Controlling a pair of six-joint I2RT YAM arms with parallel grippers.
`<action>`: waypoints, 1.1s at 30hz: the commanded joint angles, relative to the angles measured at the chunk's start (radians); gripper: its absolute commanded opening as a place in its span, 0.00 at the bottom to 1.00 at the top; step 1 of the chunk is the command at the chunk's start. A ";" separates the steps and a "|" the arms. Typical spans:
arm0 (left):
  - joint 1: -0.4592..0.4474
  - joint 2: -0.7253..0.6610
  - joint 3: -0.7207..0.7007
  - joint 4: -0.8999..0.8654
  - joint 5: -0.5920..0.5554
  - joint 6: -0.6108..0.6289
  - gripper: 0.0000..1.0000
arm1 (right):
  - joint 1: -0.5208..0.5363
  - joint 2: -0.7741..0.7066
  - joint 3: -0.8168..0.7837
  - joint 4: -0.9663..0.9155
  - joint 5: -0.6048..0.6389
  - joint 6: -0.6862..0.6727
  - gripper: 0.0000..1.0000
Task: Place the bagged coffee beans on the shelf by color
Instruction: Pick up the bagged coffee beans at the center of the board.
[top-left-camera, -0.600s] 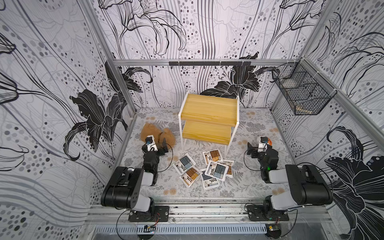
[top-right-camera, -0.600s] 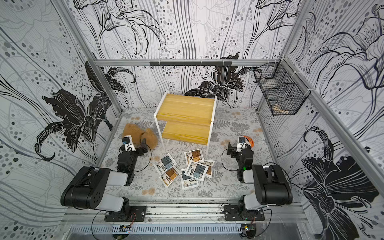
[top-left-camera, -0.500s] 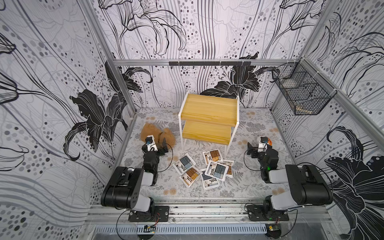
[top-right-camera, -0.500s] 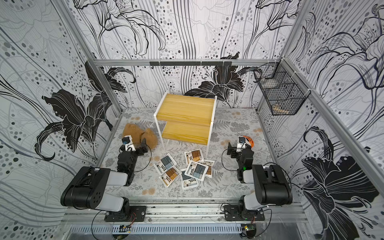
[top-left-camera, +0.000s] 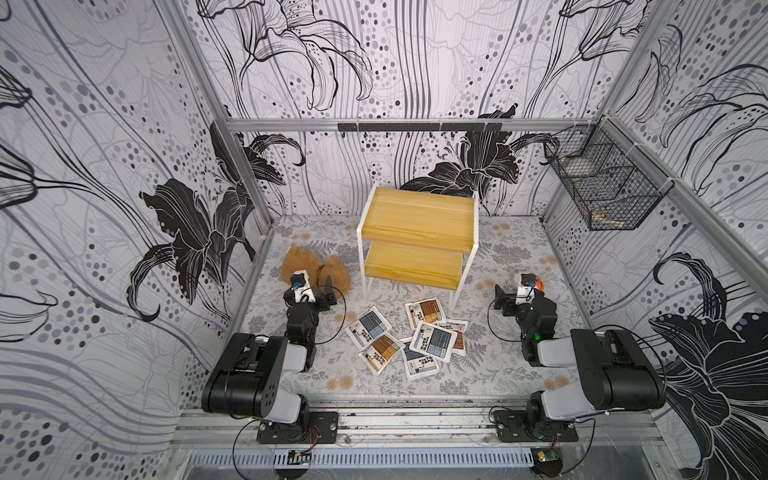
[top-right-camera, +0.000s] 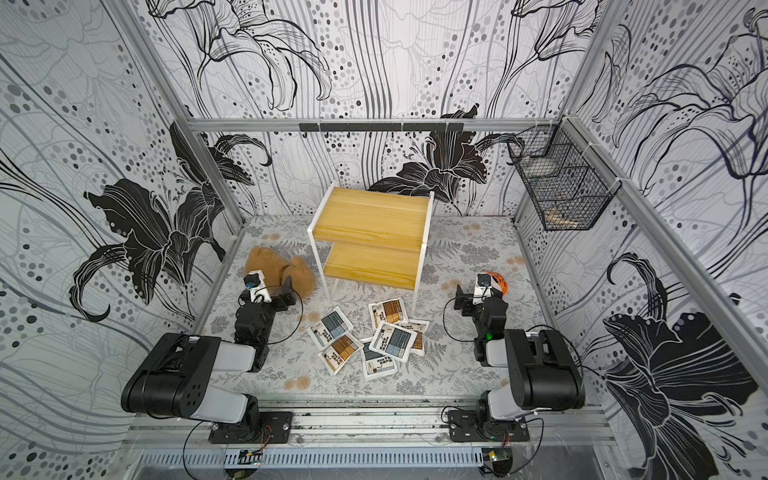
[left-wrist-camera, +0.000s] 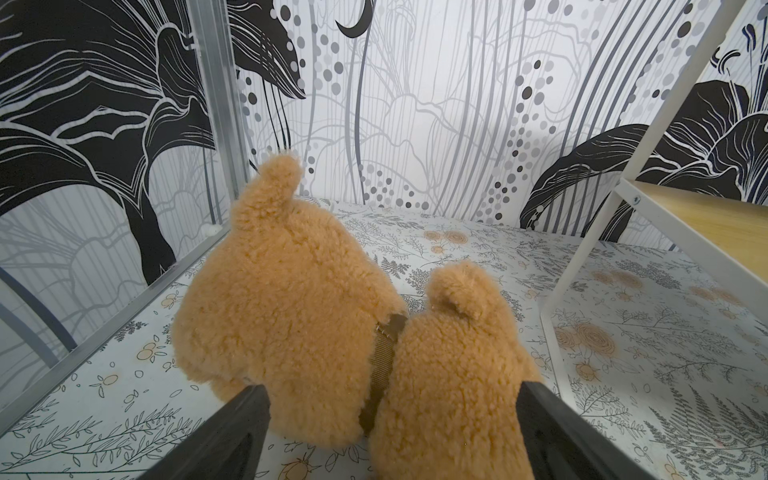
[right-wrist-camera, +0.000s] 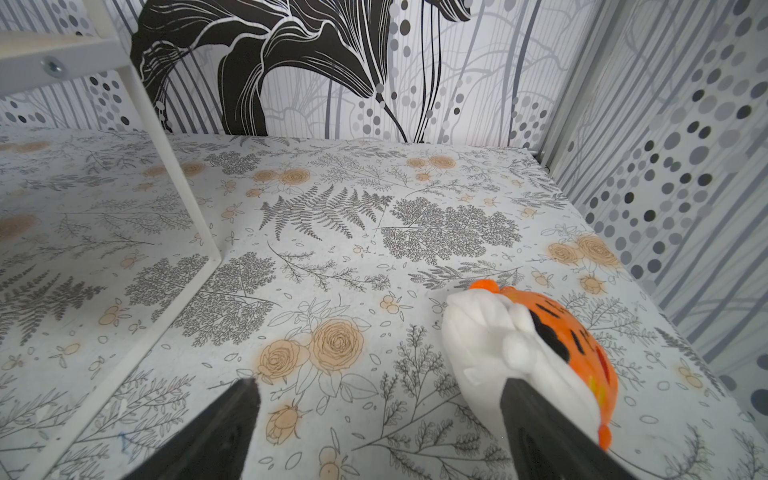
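Several bagged coffee beans lie in a loose, partly overlapping heap on the table in front of the shelf in both top views. Among them are a blue-grey pouch (top-left-camera: 369, 328), a brown one (top-left-camera: 427, 311) and another blue-grey one (top-left-camera: 432, 344) lying on top. Both yellow boards of the shelf (top-left-camera: 417, 214) (top-right-camera: 370, 212) are bare. My left gripper (top-left-camera: 309, 296) (left-wrist-camera: 392, 395) rests left of the heap, open, its jaws short of a teddy bear. At the right, my right gripper (top-left-camera: 519, 297) (right-wrist-camera: 380, 390) is open near a white-and-orange toy. No pouch appears in either wrist view.
The brown plush teddy bear (left-wrist-camera: 291, 291) (top-left-camera: 307, 266) lies beside the shelf's left legs. A white-and-orange toy (right-wrist-camera: 552, 332) (top-right-camera: 496, 280) lies near one right finger. A black wire basket (top-left-camera: 602, 187) hangs on the right wall. A white shelf leg (right-wrist-camera: 166, 158) stands near the right gripper.
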 joint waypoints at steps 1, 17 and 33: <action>-0.002 0.003 0.011 0.046 -0.007 0.010 0.97 | -0.005 0.009 0.018 0.034 -0.013 -0.021 0.96; -0.013 -0.490 0.410 -1.195 -0.091 -0.355 0.97 | -0.024 -0.385 0.548 -1.338 -0.083 0.413 0.96; -0.094 -0.892 0.317 -1.439 0.449 -0.569 0.97 | -0.024 -0.662 0.525 -1.751 -0.560 0.582 0.97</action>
